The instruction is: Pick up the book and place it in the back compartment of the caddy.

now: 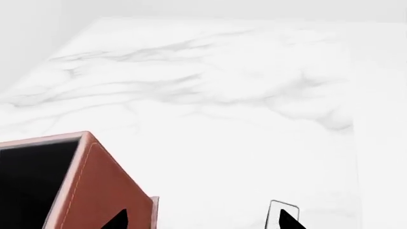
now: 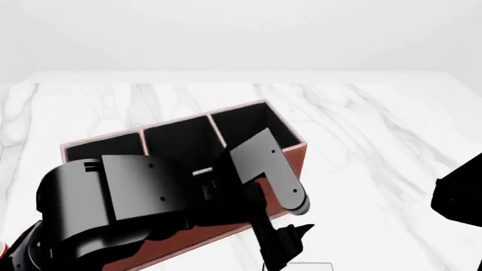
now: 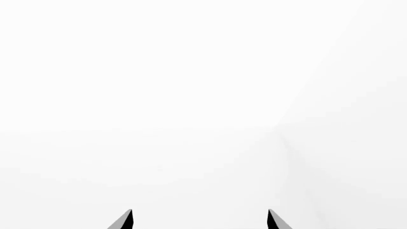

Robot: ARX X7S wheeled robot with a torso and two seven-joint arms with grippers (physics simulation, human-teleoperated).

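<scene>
Left wrist view first: the caddy (image 1: 70,181) filled the lower left of the frame, one reddish-brown corner and a black-lined cell showing; marble table (image 1: 210,95) ran across the rest; the left gripper (image 1: 203,220) showed two dark fingertips at the bottom edge, set well apart, so its pincer stood wide with nothing between; a small pale-edged rectangle at the lower right, just by one fingertip, may have been the book (image 1: 279,210), though too little showed to be sure.

Head view: the caddy (image 2: 290,141) sat centre frame, three cells visible along its upper side, all dark and apparently empty; the left arm (image 2: 150,197) covered its lower left half; the left gripper (image 2: 290,240) hung just off the caddy's lower right wall, tips pointing down toward that pale-edged object (image 2: 301,266) at the bottom edge; the right arm (image 2: 459,197) was a dark block at the right edge.

Right wrist view: the right gripper (image 3: 199,219) showed two tips wide apart, empty, over blank white.

Judging by this, the task was early: no grasp yet, no lift, no placing in the back compartment.
</scene>
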